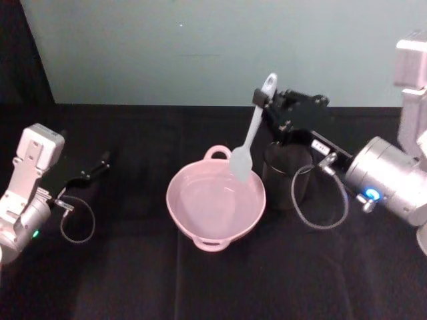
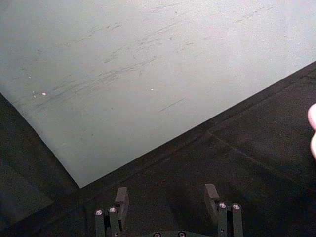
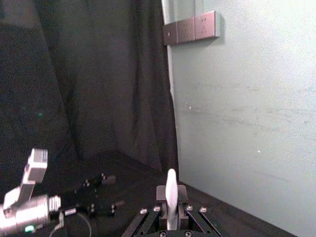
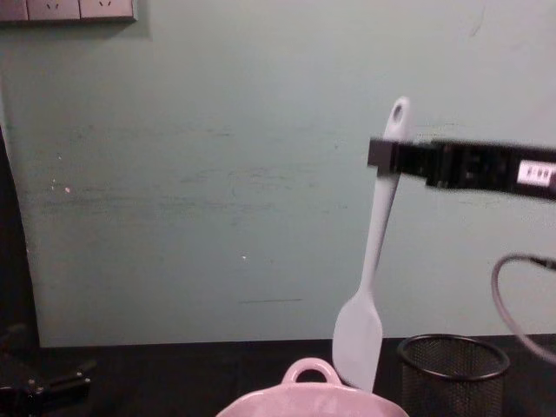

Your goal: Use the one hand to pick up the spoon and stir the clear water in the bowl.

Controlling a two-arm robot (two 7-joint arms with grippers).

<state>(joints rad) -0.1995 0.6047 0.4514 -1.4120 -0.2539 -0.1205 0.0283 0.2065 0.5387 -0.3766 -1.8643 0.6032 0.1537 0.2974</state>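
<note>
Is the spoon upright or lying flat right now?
Upright, slightly tilted: the right tool grips the spoon near its handle's top, blade hanging down toward the bowl.

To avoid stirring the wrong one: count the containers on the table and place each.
2. The pink bowl sits mid-table; the black mesh cup stands close on its right, below the right gripper holding the spoon.

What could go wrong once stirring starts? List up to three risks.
1. The right hand pinches the spoon near its handle's end, so the blade may swing or slip.
2. The blade hangs by the far rim of the bowl; it may knock it and spill water.
3. The mesh cup stands under the hand and may be hit.
</note>
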